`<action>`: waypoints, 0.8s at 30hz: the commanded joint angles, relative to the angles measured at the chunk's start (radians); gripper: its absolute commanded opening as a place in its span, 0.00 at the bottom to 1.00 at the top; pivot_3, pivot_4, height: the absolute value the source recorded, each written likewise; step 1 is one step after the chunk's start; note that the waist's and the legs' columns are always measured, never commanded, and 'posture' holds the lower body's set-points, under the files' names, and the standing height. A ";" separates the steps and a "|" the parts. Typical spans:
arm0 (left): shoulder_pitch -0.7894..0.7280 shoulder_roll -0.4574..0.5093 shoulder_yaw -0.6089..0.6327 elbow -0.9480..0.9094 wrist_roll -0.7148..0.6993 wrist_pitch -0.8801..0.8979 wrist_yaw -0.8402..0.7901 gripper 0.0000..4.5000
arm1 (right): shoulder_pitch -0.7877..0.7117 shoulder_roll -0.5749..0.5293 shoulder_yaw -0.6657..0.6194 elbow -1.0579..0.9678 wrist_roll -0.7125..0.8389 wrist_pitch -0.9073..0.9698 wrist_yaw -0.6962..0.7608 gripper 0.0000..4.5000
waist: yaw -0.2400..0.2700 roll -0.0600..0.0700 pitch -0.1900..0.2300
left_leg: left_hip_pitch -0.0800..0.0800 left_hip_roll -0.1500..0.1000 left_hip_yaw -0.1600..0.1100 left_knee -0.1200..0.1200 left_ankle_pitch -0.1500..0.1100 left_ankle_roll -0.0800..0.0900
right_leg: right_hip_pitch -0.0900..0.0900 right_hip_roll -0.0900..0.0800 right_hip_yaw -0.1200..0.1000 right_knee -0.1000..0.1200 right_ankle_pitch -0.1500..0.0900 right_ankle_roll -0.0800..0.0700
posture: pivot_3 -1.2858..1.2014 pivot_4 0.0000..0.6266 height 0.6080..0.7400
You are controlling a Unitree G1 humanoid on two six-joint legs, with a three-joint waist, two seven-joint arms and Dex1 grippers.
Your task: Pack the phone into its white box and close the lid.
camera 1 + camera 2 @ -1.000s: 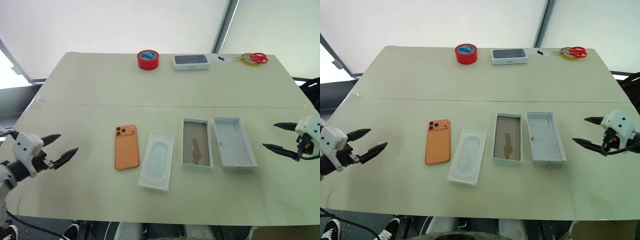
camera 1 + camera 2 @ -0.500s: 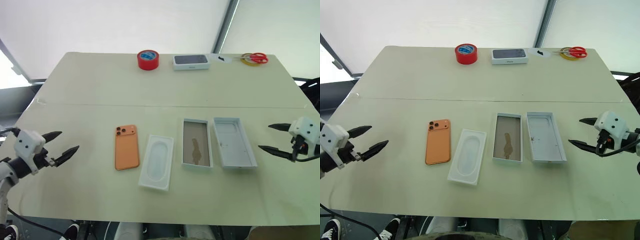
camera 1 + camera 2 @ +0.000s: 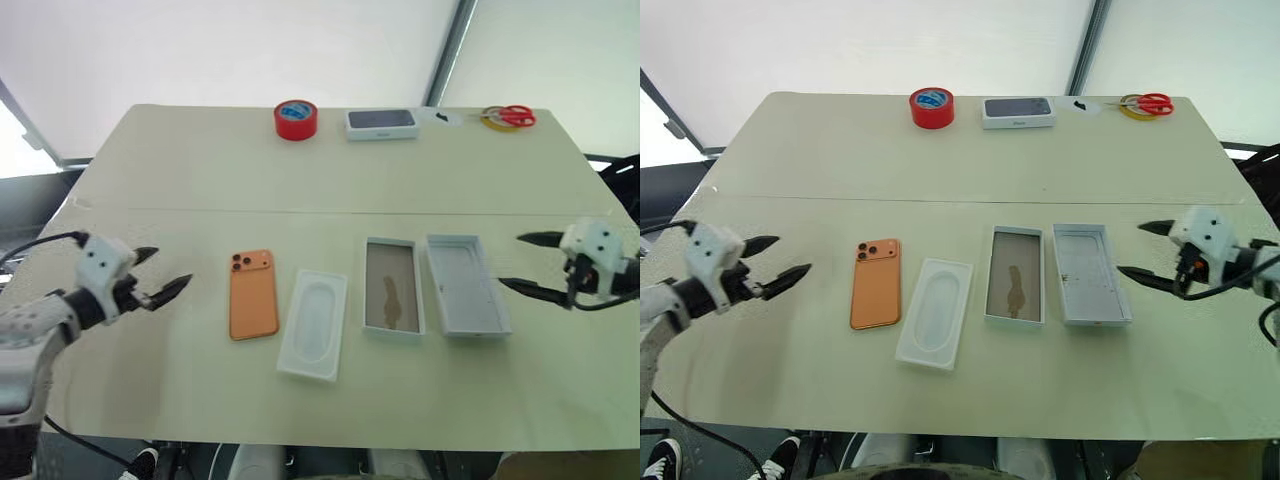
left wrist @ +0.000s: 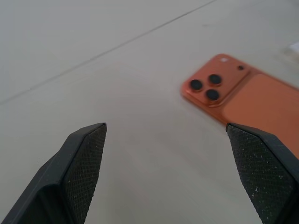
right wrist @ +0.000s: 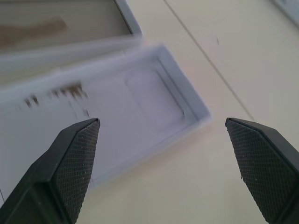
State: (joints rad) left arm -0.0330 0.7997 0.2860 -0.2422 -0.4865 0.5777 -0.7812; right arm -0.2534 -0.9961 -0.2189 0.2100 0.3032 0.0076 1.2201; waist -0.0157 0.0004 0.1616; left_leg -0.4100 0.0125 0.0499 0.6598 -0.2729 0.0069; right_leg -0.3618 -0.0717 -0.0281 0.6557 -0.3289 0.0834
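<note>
The orange phone [image 3: 253,294] lies face down on the table, its three lenses at the far corner, also visible in the left wrist view [image 4: 243,100]. Right of it lie a white insert [image 3: 315,324], then the white box [image 3: 391,300] with its brownish floor, then the lid [image 3: 468,297], open side up. My left gripper [image 3: 160,276] hovers open just left of the phone, pointing at it. My right gripper [image 3: 522,264] hovers open just right of the lid, whose far end shows in the right wrist view [image 5: 140,116].
Along the far edge of the table [image 3: 200,180] stand a red tape roll [image 3: 296,119], a white box with a dark top [image 3: 381,123] and red-handled scissors [image 3: 510,117]. A seam crosses the table behind the phone.
Both grippers have moved inward: the left toward the phone, the right toward the lid. Both stay open. The things on the table have not moved.
</note>
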 commanded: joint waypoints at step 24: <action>-0.605 -0.416 -0.203 0.118 -0.330 1.037 0.420 0.95 | 0.015 0.106 0.074 -0.220 0.026 0.048 -0.054 1.00 | 0.006 -0.005 0.003 | 0.000 0.000 -0.002 0.006 0.005 -0.007 | 0.003 0.005 -0.001 0.003 0.000 0.001 | 0.52 0.24 1.00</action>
State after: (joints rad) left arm -0.6125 0.3880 0.0613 -0.1553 -0.8037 1.6059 -0.3827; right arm -0.2344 -0.8911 -0.1205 -0.0096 0.3267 0.0796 1.1716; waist -0.0098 -0.0042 0.1643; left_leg -0.4097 0.0125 0.0481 0.6656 -0.2678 -0.0007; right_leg -0.3592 -0.0669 -0.0286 0.6587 -0.3292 0.0845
